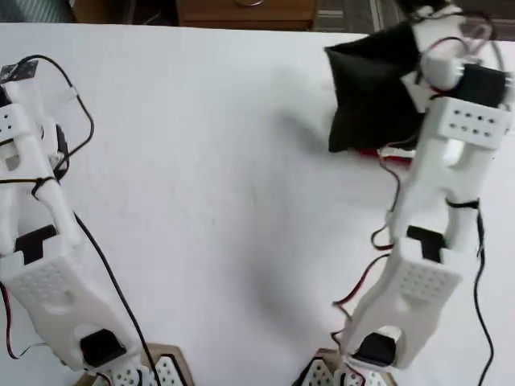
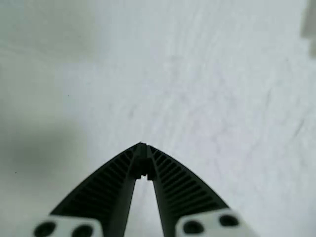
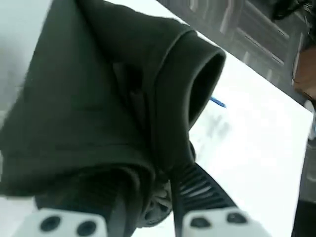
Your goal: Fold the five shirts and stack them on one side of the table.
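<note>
A black shirt [image 1: 372,88] is bunched in a folded bundle at the back right of the white table [image 1: 209,161]. My right gripper [image 3: 163,174] is shut on a thick fold of this black shirt [image 3: 98,98], and part of the cloth hangs from the jaws. In the high view the right arm [image 1: 438,161] stretches from the front edge to the bundle, covering its right side. A thin strip of red [image 1: 368,151] shows under the bundle's near edge. My left gripper [image 2: 141,149] is shut with nothing in it, just above bare table near the left edge.
The left arm [image 1: 36,201] is drawn back along the table's left side, with black cables [image 1: 88,121] looping beside it. Red wires [image 1: 378,241] trail by the right arm. Wooden furniture [image 1: 241,12] stands past the far edge. A small blue mark [image 3: 217,102] lies on the table.
</note>
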Tool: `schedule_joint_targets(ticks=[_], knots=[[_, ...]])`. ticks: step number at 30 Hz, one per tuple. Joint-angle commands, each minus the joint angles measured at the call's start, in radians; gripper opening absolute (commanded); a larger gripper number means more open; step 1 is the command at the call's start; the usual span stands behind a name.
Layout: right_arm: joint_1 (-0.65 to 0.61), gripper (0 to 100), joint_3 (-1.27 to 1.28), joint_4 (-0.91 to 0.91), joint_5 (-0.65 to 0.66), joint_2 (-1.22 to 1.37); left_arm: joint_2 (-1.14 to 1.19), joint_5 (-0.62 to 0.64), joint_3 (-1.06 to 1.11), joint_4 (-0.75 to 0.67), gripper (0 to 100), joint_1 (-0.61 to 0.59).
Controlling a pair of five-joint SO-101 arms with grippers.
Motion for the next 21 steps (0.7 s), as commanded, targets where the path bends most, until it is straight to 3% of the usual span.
schedule_joint_targets(ticks=[1, 12, 21], knots=[[0.097, 1.9, -0.029, -0.101, 0.028, 0.096, -0.063, 0.002, -0.001, -0.014, 3, -0.006], [0.228, 2.0, -0.181, -0.28, 0.029, 0.479, -0.063, 0.002, -0.001, -0.005, 3, -0.006], [0.252, 2.1, -0.327, -0.263, 0.029, 0.526, -0.071, 0.002, -0.001, -0.003, 3, -0.006]])
